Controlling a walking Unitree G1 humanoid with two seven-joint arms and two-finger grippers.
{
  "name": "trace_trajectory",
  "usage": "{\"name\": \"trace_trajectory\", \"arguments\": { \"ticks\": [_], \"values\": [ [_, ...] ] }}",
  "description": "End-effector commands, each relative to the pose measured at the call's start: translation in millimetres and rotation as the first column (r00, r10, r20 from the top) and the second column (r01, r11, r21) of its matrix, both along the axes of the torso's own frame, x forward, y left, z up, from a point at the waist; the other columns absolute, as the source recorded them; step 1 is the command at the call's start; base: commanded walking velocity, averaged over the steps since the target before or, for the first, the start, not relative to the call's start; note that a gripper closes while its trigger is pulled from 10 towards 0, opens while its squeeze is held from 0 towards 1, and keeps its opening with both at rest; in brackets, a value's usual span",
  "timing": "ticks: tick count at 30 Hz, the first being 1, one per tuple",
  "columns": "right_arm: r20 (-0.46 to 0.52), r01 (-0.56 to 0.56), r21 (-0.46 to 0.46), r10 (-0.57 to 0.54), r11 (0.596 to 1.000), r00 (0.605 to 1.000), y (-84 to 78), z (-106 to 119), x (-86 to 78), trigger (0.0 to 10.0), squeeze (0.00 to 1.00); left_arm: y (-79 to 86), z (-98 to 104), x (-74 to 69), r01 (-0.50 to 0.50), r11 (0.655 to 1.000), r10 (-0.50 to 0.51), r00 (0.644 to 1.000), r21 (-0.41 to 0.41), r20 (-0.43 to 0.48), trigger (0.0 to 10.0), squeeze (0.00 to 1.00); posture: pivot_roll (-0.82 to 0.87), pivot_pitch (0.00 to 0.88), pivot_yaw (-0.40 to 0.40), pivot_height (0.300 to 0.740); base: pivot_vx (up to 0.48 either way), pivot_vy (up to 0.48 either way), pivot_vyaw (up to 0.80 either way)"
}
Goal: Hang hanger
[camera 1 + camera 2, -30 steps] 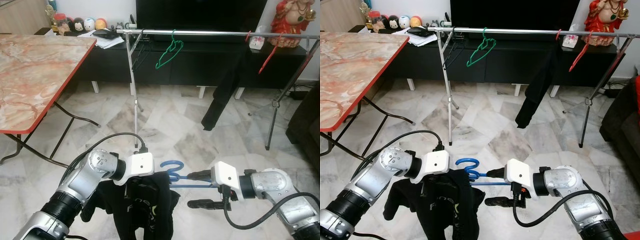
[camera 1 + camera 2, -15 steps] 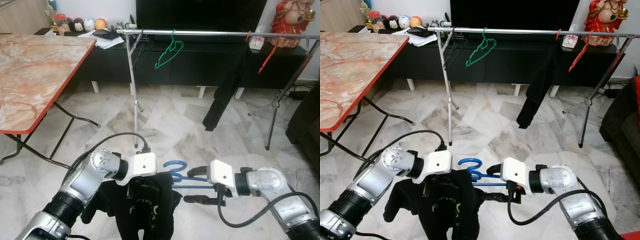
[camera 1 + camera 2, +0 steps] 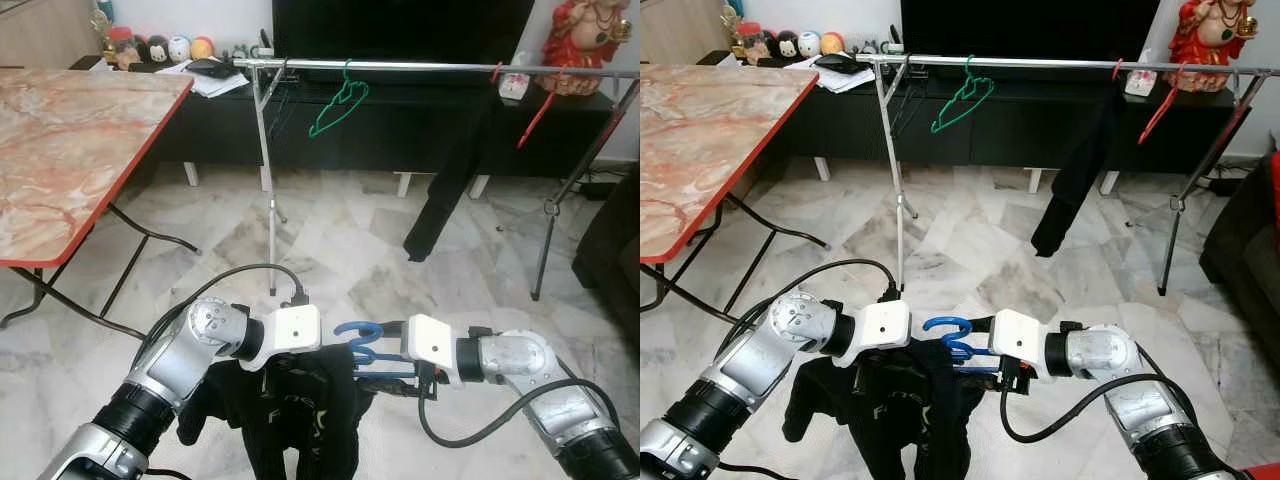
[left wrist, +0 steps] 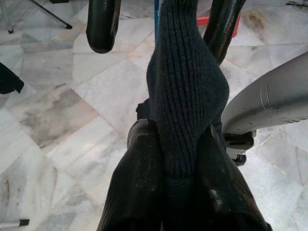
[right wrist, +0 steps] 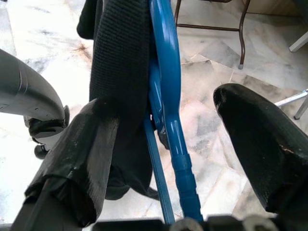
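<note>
Head view: we log a blue hanger [image 3: 358,340] carrying a black garment [image 3: 300,405], low between both grippers; rail [image 3: 420,67] ahead with green hanger [image 3: 338,100], table [image 3: 70,130] left.
Left wrist: left gripper [image 4: 161,19] pinching the garment (knit).
Right wrist: right gripper [image 5: 168,134] spread around hanger.

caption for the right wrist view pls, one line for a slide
Right gripper open around blue hanger draped with black garment.

Head eyes look down; wrists close on hanger [image 5: 166,86].
</note>
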State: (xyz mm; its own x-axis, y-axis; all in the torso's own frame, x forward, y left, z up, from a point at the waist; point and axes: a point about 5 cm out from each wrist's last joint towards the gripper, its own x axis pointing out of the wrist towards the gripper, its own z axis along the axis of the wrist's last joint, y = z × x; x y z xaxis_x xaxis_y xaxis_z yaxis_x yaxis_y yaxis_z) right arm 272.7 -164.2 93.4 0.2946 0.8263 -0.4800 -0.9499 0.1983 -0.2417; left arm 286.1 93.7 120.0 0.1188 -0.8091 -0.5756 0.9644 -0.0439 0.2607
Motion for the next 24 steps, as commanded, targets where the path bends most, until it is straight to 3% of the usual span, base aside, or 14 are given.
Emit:
{"name": "trace_trajectory", "arguments": {
  "ticks": [1, 2, 3, 4, 20, 21, 22, 23, 24],
  "values": [
    [0.011, -0.005, -0.005, 0.005, 1.0, 1.0, 0.6, 0.6, 1.6, 10.0, 0.0, -4.6, 11.5, 0.2, 0.024, 0.999, -0.023, 0.999, -0.025, 0.035, 10.0, 0.0, -0.07, 0.0, -0.063, 0.74, 0.0, 0.0, 0.0],
    [0.013, -0.004, -0.004, 0.004, 1.0, 1.0, 0.6, 0.3, 1.8, 4.2, 0.0, -4.2, 10.7, -0.1, 0.025, 0.999, -0.024, 0.999, -0.023, 0.035, 10.0, 0.0, -0.07, 0.0, -0.063, 0.74, 0.0, 0.0, 0.0],
    [0.013, -0.004, -0.003, 0.004, 1.0, 1.0, 0.6, 0.3, 1.7, 2.5, 0.0, -4.0, 10.5, -0.3, 0.025, 0.999, -0.024, 0.999, -0.022, 0.034, 10.0, 0.0, -0.07, 0.0, -0.061, 0.74, 0.0, 0.0, 0.0],
    [0.01, -0.005, -0.003, 0.005, 1.0, 1.0, 0.5, 0.1, 1.6, 0.0, 0.0, -3.7, 10.3, -0.4, 0.024, 0.999, -0.023, 0.999, -0.022, 0.033, 10.0, 0.0, -0.07, 0.0, -0.061, 0.74, 0.0, 0.0, 0.0],
    [0.029, 0.018, -0.026, -0.018, 0.999, 0.999, 0.2, -5.5, 4.2, 0.0, 0.0, -2.9, 9.8, -0.3, 0.018, 1.0, -0.018, 0.999, -0.021, 0.031, 10.0, 0.0, -0.07, 0.0, -0.065, 0.74, 0.0, 0.0, 0.0],
    [0.03, 0.02, -0.026, -0.019, 0.999, 0.999, 0.1, -6.1, 4.2, 3.5, 0.0, -3.0, 9.9, -0.3, 0.018, 1.0, -0.017, 0.999, -0.022, 0.03, 10.0, 0.0, -0.07, 0.0, -0.066, 0.74, 0.0, 0.0, 0.0],
    [0.031, 0.022, -0.024, -0.021, 0.999, 0.999, 0.1, -7.1, 3.9, 7.5, 0.0, -3.0, 9.9, -0.2, 0.017, 1.0, -0.016, 0.999, -0.022, 0.03, 10.0, 0.0, -0.07, 0.0, -0.066, 0.74, 0.0, 0.0, 0.0],
    [0.032, 0.024, -0.025, -0.023, 0.999, 0.999, 0.1, -8.0, 3.4, 9.8, 0.0, -2.9, 9.9, -0.2, 0.017, 1.0, -0.016, 0.999, -0.022, 0.03, 10.0, 0.0, -0.07, 0.0, -0.066, 0.74, 0.0, 0.0, 0.0],
    [0.032, 0.027, -0.026, -0.026, 0.999, 0.999, -0.1, -9.6, 2.5, 10.0, 0.0, -2.5, 9.4, -0.3, 0.017, 1.0, -0.016, 0.999, -0.02, 0.03, 10.0, 0.0, -0.07, 0.0, -0.066, 0.74, 0.0, 0.0, 0.0]
  ]
}}
